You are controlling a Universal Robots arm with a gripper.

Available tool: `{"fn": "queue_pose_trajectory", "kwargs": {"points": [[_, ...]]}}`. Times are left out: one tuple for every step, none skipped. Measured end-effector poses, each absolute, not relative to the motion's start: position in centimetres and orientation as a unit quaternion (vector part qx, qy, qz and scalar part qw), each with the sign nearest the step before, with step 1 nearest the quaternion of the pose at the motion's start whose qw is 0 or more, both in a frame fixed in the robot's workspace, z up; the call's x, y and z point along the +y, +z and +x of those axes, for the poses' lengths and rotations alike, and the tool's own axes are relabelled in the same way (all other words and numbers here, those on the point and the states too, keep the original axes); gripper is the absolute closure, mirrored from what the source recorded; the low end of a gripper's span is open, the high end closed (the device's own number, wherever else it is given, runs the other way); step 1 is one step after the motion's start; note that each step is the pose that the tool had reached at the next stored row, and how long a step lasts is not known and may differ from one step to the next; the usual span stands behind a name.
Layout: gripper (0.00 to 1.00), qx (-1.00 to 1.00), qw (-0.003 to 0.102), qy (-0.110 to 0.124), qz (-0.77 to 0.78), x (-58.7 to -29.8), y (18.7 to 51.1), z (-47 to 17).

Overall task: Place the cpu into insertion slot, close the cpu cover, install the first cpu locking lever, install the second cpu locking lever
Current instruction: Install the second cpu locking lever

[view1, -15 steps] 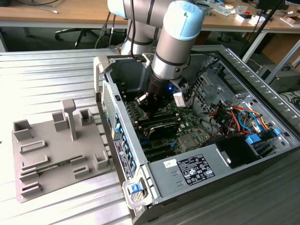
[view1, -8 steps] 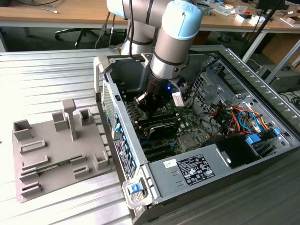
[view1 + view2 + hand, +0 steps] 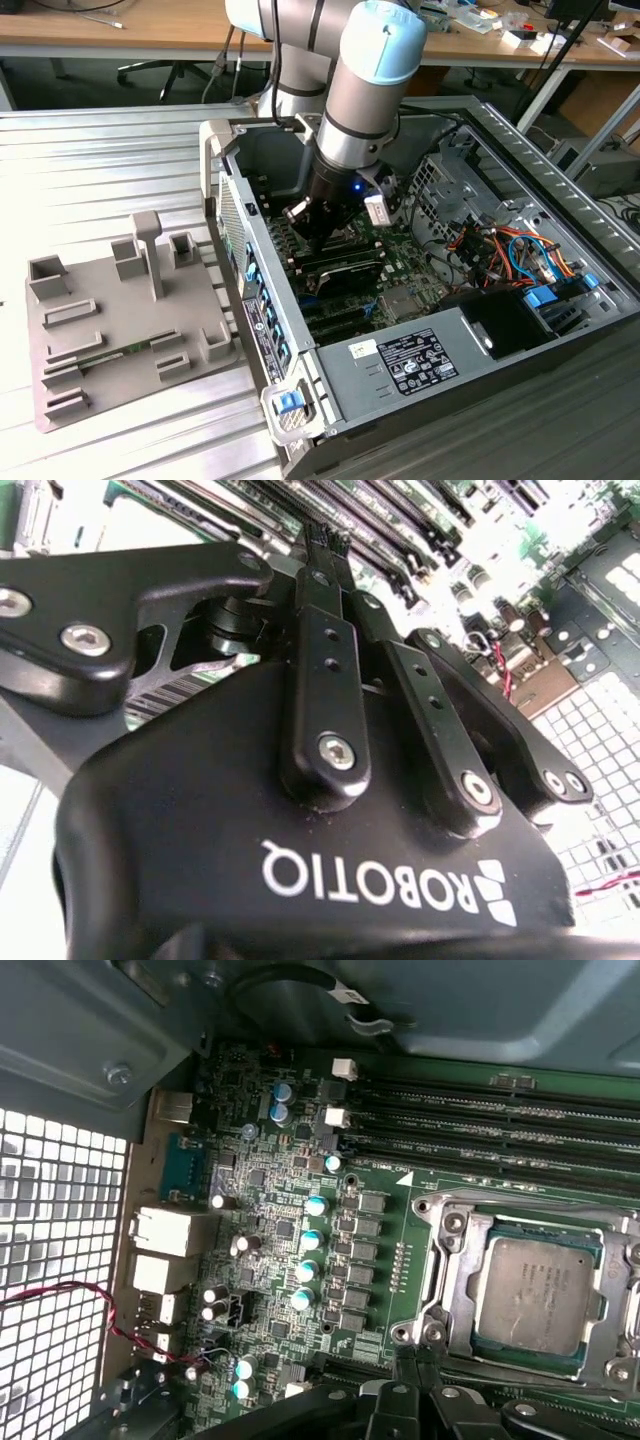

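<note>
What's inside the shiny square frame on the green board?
In the first wrist view, the cpu shows through the cut-out of the cpu cover, its grey metal top facing up. The insertion slot beneath it is hidden by the chip.

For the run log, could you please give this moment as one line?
cpu: in insertion slot | cpu cover: closed | end effector: shut, empty, above motherboard
</note>
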State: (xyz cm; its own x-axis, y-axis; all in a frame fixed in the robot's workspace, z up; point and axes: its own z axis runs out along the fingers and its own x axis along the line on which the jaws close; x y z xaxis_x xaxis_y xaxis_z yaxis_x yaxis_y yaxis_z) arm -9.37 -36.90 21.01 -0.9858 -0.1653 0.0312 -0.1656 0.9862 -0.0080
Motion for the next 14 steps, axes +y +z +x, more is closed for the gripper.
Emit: {"fn": "queue_pose_trajectory", "kwargs": {"points": [[0.89,-0.996,0.015,0.005,0.085,-36.84,20.98,-9.42],[0.89,-0.996,0.015,0.005,0.086,-36.77,20.96,-9.45],[0.89,-0.996,0.015,0.005,0.087,-36.66,20.91,-9.53],[0.89,-0.996,0.015,0.005,0.088,-36.57,20.88,-9.59],[0.89,-0.996,0.015,0.005,0.089,-36.51,20.84,-9.63],[0.89,-0.996,0.015,0.005,0.092,-36.37,20.76,-9.70],[0.89,-0.996,0.015,0.005,0.092,-36.32,20.73,-9.71],[0.89,-0.996,0.015,0.005,0.093,-36.25,20.70,-9.71],[0.89,-0.995,0.015,0.004,0.095,-36.14,20.64,-9.72],[0.89,-0.995,0.015,0.004,0.096,-36.06,20.60,-9.73],[0.89,-0.995,0.015,0.004,0.097,-36.00,20.57,-9.73],[0.89,-0.995,0.015,0.004,0.099,-35.96,20.53,-9.75],[0.89,-0.995,0.015,0.004,0.101,-35.96,20.51,-9.77],[0.89,-0.995,0.015,0.003,0.103,-35.95,20.47,-9.80]]}}
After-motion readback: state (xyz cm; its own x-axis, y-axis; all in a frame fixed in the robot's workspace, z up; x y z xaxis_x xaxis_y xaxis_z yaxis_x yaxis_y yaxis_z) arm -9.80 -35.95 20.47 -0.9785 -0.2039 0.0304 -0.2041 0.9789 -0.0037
